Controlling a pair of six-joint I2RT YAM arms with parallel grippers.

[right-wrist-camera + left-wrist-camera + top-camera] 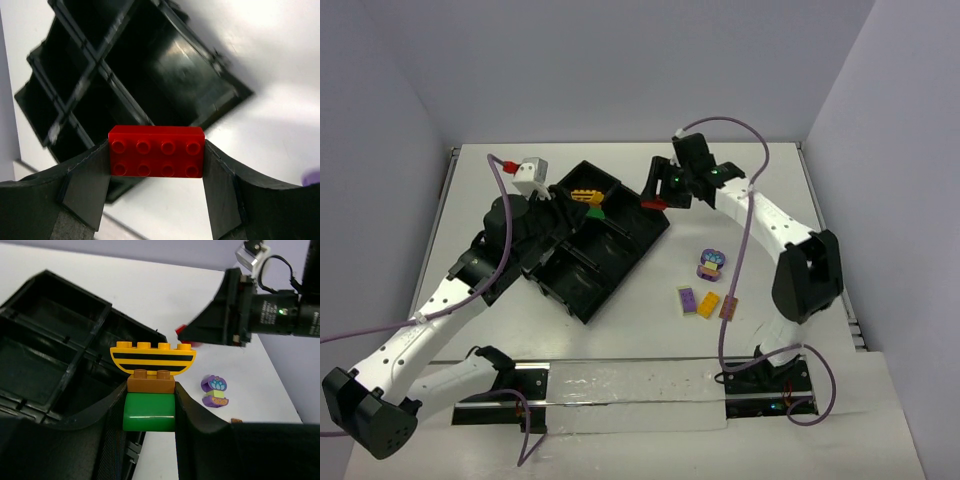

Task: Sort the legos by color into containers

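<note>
Left fingers (200, 435): pinching the green brick (150, 412) by its two sides, closing tightly on it.
Stack: the green brick is carrying a brown brick (151, 381), and a yellow arched piece with black stripes (152, 357) is sitting on top of that.
Stack position: in the top view it is hanging over the far end of the black tray (655, 228); whether it is touching the tray, I cannot tell.
Right fingers (80, 185): gripping the red brick (156, 151) by its short ends, with the studs facing the wrist camera.
Red brick position: it is hovering just beside the tray's far right edge, with open compartments lying below and behind it.
Tray: lying at an angle on the white counter (620, 330), its sections looking bare in the wrist views.
Loose pieces: a rounded purple piece (710, 263) is resting on the counter to the right of the tray. Nearer the arm bases, a purple brick (687, 300) and an orange-yellow brick (708, 304) are lying side by side.
</note>
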